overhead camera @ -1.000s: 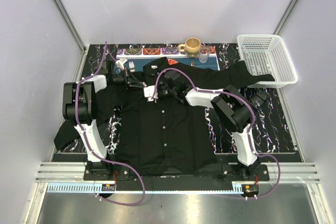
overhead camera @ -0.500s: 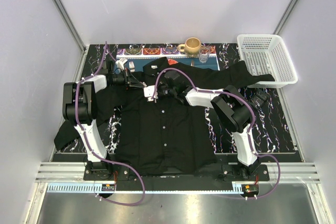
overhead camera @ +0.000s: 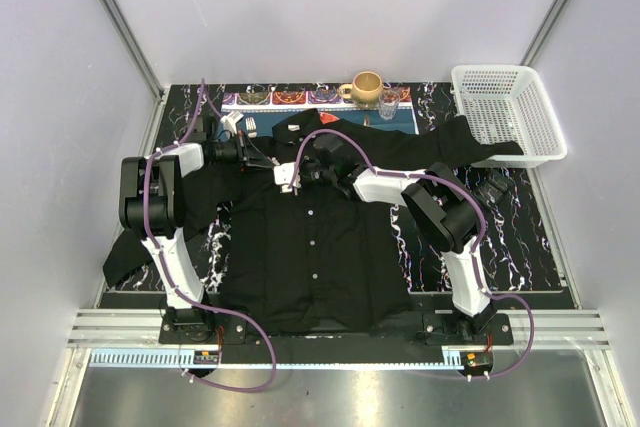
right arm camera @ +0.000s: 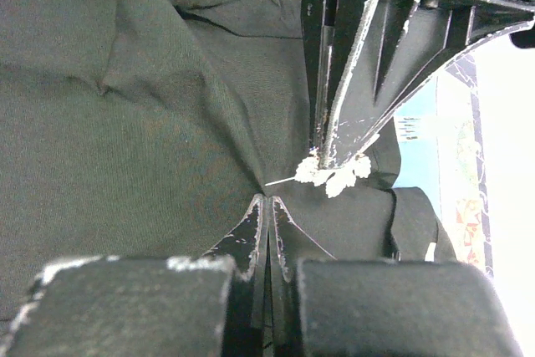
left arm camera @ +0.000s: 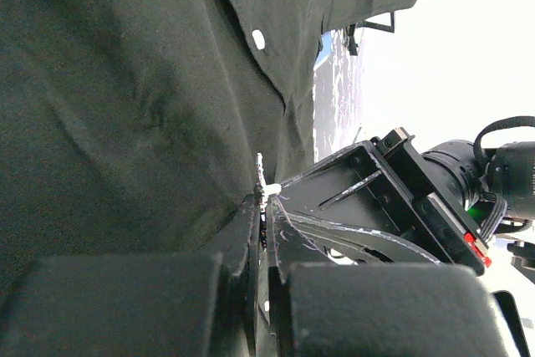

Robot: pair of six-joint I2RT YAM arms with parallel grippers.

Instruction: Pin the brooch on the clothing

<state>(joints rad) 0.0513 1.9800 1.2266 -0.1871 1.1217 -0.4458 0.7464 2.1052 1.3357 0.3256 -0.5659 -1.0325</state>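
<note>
Right now we are at the pinning step itself, with nothing fastened yet. On the desk [overhead camera: 545, 247] the black shirt [overhead camera: 310, 262] lies spread flat, front up, buttons down the middle. Both arms reach to the upper chest, just below the collar on the left-arm side.

The right hand [right arm camera: 267, 206] is nearly shut, its tips pressed together on a small raised fold of the shirt; creases run into the pinch. The left hand [left arm camera: 262, 203] is narrow too, clamped on the brooch [right arm camera: 334, 175], a little whitish, ragged ornament held at the fingertips. The two hands sit just beside each other. The brooch hangs right over the cloth, close to the fold. Its pin [right arm camera: 280, 181] sticks out sideways toward the fold, and the tip looks to be at the cloth or barely short of it; we cannot tell which.

Next, we judge, the left hand must push the pin along its own line through the pinched fold, while the right hand keeps the fold taut and raised. A skewed approach would likely slide over the cloth instead of piercing it.
</note>
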